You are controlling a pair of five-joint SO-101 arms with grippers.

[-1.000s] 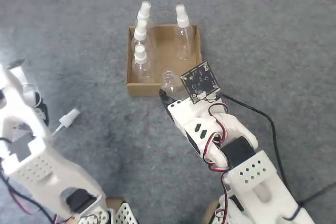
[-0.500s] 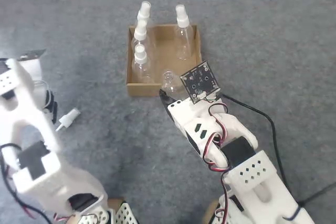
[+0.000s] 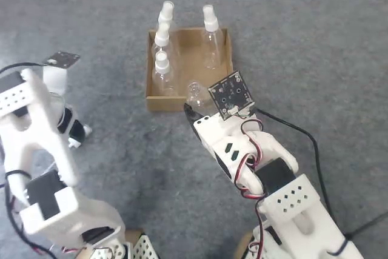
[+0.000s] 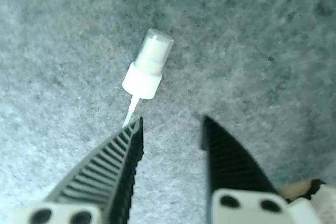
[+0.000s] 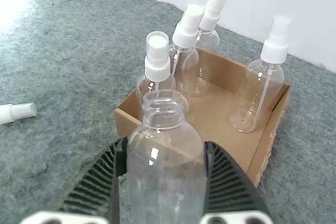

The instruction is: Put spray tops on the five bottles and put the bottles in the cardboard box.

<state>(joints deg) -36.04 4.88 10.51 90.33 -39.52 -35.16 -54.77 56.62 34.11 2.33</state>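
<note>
1. Beneath your left gripper (image 4: 170,124), whose jaws stand apart, the white spray top (image 4: 147,66) lies on its side on grey carpet (image 4: 262,35).
2. Your right gripper (image 5: 164,157) clamps a clear, capless bottle (image 5: 164,116) upright, just before the cardboard box (image 5: 270,129).
3. Four capped bottles (image 5: 261,77) stand inside the box.
4. Since a second ago, your left arm swung over the spray top; your right held still.

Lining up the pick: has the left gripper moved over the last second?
Yes. The left gripper swung toward the cardboard box, now open near the spray top.
</note>
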